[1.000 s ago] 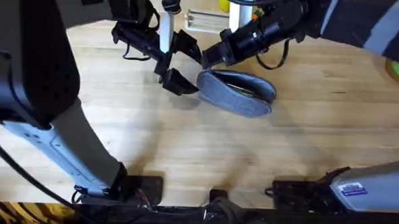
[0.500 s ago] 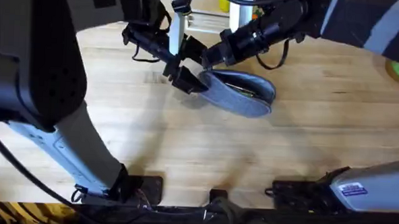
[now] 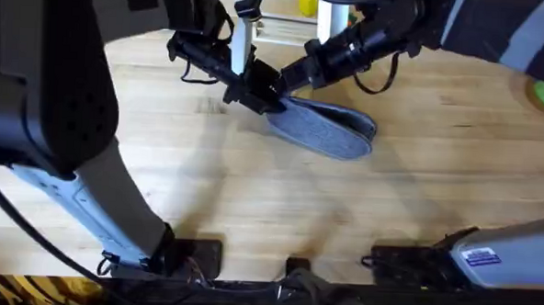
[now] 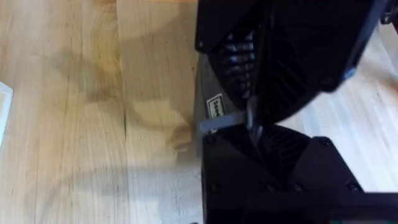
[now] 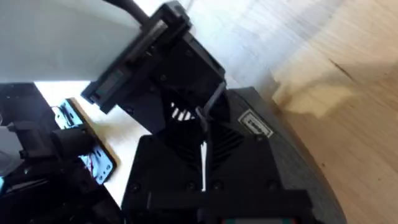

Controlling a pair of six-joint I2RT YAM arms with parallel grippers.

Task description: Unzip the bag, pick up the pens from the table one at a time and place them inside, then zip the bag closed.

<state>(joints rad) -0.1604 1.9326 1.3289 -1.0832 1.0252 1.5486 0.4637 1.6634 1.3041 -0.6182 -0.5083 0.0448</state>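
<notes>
A robotics lab bench.
Two arm bases bolted at six o'clock on the plank table (image 3: 279, 199), cables (image 3: 29, 229) trailing at seven o'clock.

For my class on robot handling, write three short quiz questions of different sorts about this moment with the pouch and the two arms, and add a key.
1. True or false: the bag lies on the table.
2. Multiple choice: at which end of the bag do the left gripper and the right gripper meet, as the overhead view shows it? A) the left end B) the right end C) the middle
3. Fill in: in the left wrist view, a small white ____ is sewn on the bag's fabric.

Key:
1. True.
2. A.
3. label. Its print is too small to read.
</notes>
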